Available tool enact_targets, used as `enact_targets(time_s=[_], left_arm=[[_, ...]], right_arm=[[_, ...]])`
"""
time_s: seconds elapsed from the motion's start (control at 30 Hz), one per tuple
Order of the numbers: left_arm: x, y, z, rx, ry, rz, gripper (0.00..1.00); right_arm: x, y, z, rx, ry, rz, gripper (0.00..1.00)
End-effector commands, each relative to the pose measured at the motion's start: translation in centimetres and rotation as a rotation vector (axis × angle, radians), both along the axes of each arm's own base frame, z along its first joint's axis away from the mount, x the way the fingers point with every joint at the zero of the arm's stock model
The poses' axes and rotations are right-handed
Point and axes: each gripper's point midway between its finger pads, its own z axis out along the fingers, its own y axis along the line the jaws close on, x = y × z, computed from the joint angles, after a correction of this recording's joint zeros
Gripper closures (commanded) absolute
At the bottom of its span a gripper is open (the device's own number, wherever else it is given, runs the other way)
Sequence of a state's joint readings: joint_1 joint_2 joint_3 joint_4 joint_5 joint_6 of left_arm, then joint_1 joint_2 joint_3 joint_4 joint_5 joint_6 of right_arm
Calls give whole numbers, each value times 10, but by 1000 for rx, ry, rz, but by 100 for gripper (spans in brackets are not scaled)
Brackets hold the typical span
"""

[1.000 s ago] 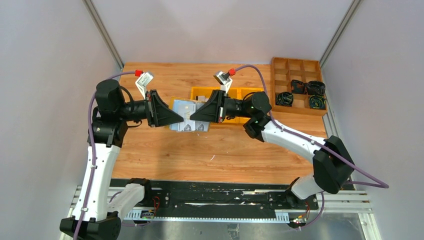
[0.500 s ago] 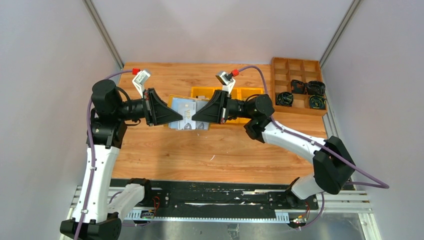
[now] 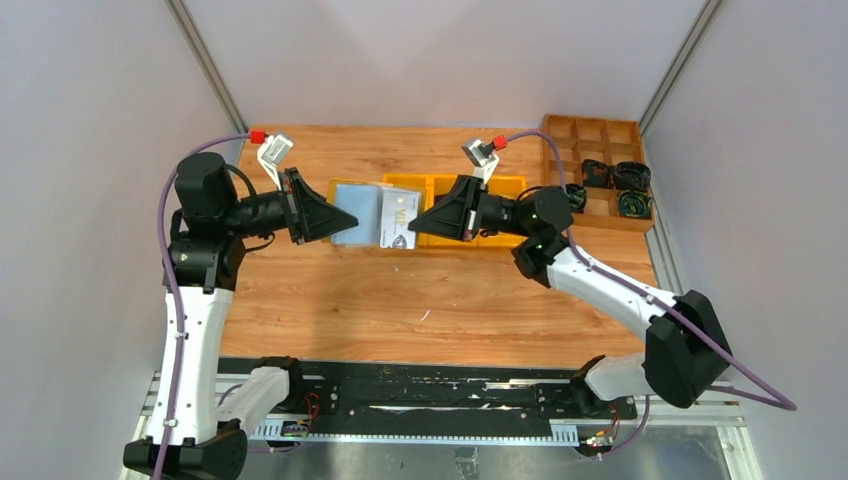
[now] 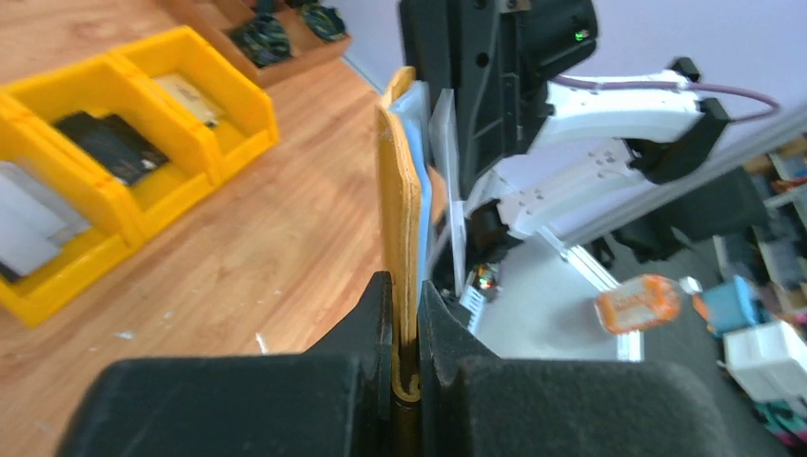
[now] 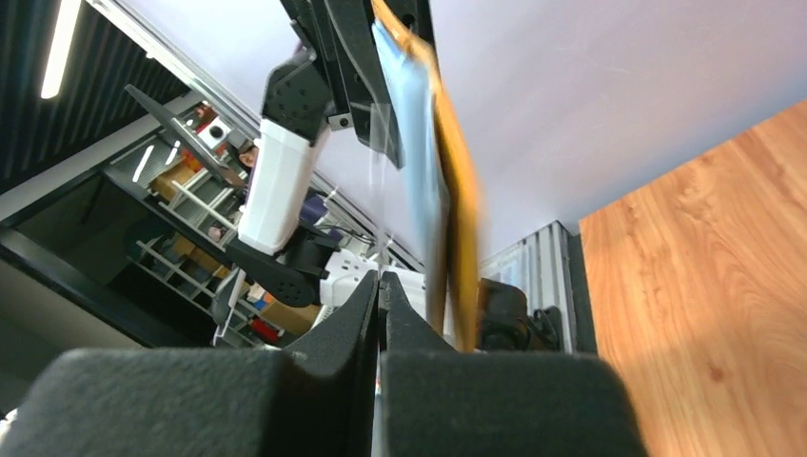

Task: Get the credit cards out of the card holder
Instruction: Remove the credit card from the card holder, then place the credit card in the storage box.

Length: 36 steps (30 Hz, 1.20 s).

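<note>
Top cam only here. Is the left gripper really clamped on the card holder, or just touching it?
Observer: Clamped. The left wrist view shows the left gripper shut on the mustard-yellow edge of the card holder.
Operator: Right side?
Observer: The right wrist view shows the right gripper shut on a thin credit card, seen edge-on.
Operator: Bins? Arms partly block them.
Observer: The left wrist view shows a black block lying in one yellow bin.
</note>
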State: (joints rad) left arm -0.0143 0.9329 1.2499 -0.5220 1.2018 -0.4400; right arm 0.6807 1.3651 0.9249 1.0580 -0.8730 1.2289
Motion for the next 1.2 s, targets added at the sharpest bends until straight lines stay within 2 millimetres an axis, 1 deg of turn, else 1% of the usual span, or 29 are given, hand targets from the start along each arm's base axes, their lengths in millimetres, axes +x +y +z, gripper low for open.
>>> enact_targets(time_s=[0.0, 0.03, 0.07, 0.1, 0.13, 0.17, 0.27, 0.33, 0.4, 0.53, 0.63, 0.73, 0.77, 0.8, 0.87, 0.9, 0.93, 1.0, 1.07, 1.13, 1.17], left_arm=[[19, 20, -14, 171, -98, 151, 100], [24, 25, -18, 211, -108, 190, 100], [29, 31, -23, 249, -108, 230, 100], [33, 37, -27, 286, -116, 263, 100], [35, 41, -29, 309, -122, 281, 100], [35, 43, -31, 327, -130, 285, 100], [26, 38, -30, 312, -143, 243, 100], [19, 34, -27, 294, -154, 214, 100], [11, 29, -23, 271, -163, 176, 100], [0, 24, -14, 244, -188, 137, 100], [-4, 23, -11, 238, -198, 130, 100], [-7, 22, -11, 228, -196, 115, 100], [-8, 21, -12, 225, -189, 110, 100], [-8, 21, -14, 224, -185, 108, 100], [-9, 20, -14, 221, -184, 100, 100], [-9, 20, -14, 219, -184, 94, 100], [-10, 19, -12, 214, -186, 87, 100], [-10, 18, -11, 208, -181, 77, 100], [-11, 17, -9, 201, -184, 68, 100], [-12, 17, -8, 203, -196, 66, 100], [-12, 17, -7, 204, -201, 68, 100]], right_arm=[[16, -24, -17, -83, -5, -66, 100], [27, -32, -25, -119, 21, -109, 100], [43, -41, -35, -159, 42, -170, 100], [55, -45, -42, -195, 37, -223, 100], [70, -52, -57, -267, 80, -281, 100], [82, -55, -73, -332, 90, -335, 100], [118, -57, -105, -473, 104, -444, 100], [140, -51, -126, -520, 147, -474, 100], [162, -42, -152, -582, 183, -494, 100], [197, -15, -192, -681, 250, -494, 100], [217, 4, -220, -744, 288, -502, 100], [236, 24, -241, -794, 309, -521, 100], [241, 30, -244, -802, 302, -533, 100], [242, 33, -255, -843, 313, -537, 100], [245, 44, -267, -878, 317, -543, 100], [246, 48, -278, -899, 333, -541, 100], [248, 51, -279, -906, 336, -548, 100], [252, 56, -290, -932, 339, -562, 100], [256, 60, -294, -939, 333, -570, 100], [260, 63, -296, -940, 328, -571, 96], [262, 64, -297, -944, 323, -573, 93]])
